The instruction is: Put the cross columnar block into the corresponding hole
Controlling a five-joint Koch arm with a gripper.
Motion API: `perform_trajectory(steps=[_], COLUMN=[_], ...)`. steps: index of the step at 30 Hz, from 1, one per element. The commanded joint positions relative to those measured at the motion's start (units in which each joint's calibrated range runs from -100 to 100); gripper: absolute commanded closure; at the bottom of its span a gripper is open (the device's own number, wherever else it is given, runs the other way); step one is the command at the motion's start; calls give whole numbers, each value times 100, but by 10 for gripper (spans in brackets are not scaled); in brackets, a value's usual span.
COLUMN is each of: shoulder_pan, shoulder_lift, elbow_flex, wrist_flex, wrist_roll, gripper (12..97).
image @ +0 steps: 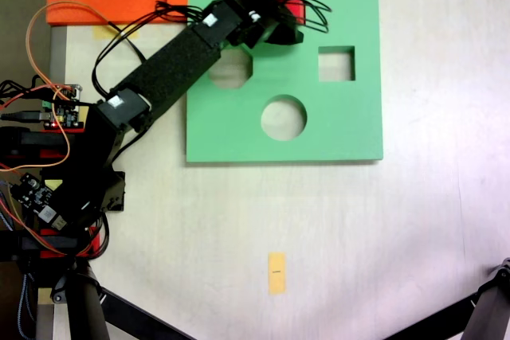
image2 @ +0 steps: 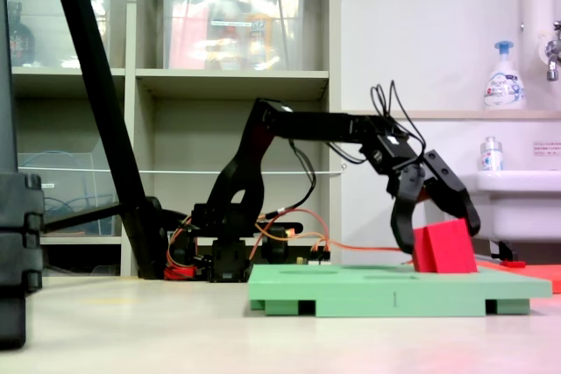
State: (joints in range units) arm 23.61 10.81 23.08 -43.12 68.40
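The gripper (image2: 436, 236) has its jaws closed around the tilted red block (image2: 446, 247), whose lower edge touches the green board (image2: 394, 290) on the tabletop (image: 239, 228).

A lab-like workroom: shelving (image2: 228, 85) with storage bins (image2: 237, 28), sink (image2: 517, 199), soap bottle (image2: 503, 76).

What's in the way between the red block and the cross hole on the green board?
Nothing visible. The gripper holds the red block tilted on the green board. The cross hole itself can't be made out under the arm from above.
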Motion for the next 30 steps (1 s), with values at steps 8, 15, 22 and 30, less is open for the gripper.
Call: perform_trajectory(steps=[8, 15, 22, 30], shoulder_pan=[-73, -73, -78, -73], shoulder_lift=[-61, -61, 37, -201], elbow_flex=[-44, -44, -64, -264], wrist_flex=[-112, -103, -93, -83], wrist_roll=[-49, -15, 73, 303], gripper=[605, 599, 538, 180])
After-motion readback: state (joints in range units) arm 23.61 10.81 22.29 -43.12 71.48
